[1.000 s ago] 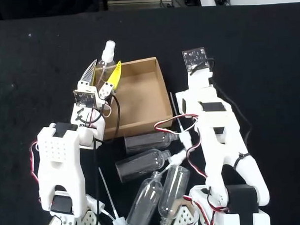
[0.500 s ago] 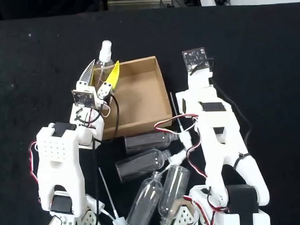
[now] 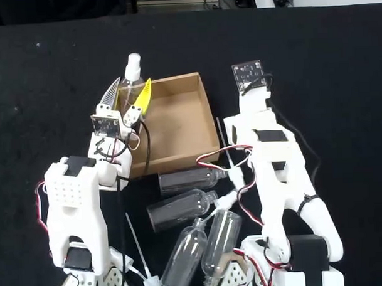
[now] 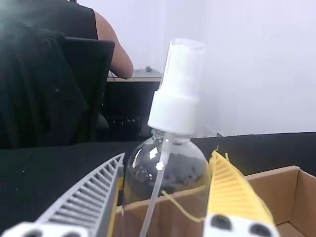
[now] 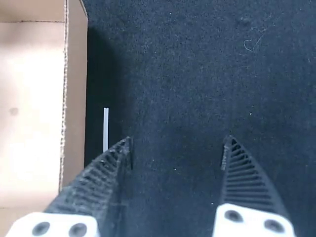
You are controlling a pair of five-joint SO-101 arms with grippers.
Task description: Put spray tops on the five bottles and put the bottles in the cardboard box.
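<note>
A black tabletop seen from above, with two white robot arms rising from its near edge. A cardboard box (image 3: 209, 114), open and with nothing inside, sits near the middle of the tabletop. The left pincer (image 3: 133, 83) is clamped on a clear bottle (image 4: 168, 170), gripping its rounded body just under the white spray top (image 4: 178, 94). The bottle is held upright at the box's far left corner; whether it hangs over the inside or just outside the wall cannot be told.

The right pincer (image 5: 178, 141) hangs with its jaws apart over bare tabletop, just beside the box's right wall and a thin white tube (image 5: 105, 129). Four uncapped bottles (image 3: 177, 209) lie in a loose heap towards the near edge, between the arms, with loose spray tops (image 3: 235, 177) beside them.

Risk: let go here, the bottle could catch the box wall and topple outside. The curved plastic may also slip within the grip.
</note>
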